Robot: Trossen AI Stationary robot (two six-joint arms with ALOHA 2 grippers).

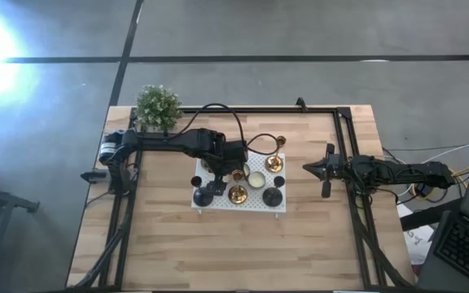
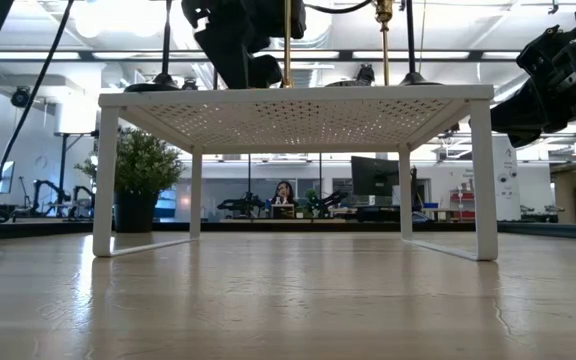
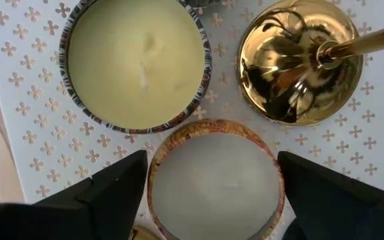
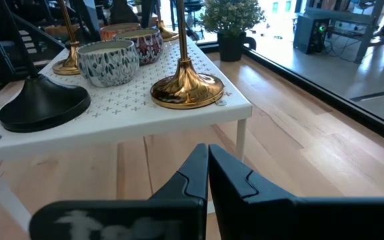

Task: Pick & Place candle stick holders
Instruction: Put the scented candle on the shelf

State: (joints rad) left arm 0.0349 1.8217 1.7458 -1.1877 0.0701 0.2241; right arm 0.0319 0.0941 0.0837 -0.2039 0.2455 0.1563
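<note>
- Dark fingers [image 3: 119,190] of the left gripper [image 3: 212,193] stand spread wide over a white candle tin [image 3: 215,177], gripping nothing; the tin's lower edge is cut off.
- Beside it on the white rack [image 3: 25,127] sit a cream candle [image 3: 135,60] and a gold holder [image 3: 299,63], its stem running out of frame.
- Right gripper [image 4: 207,170] hangs clear of the rack with fingers pressed together, empty, facing another gold holder [image 4: 187,90] and a black holder [image 4: 42,100].
- From table height, stems and the black holders' bases show above the rack top.
</note>
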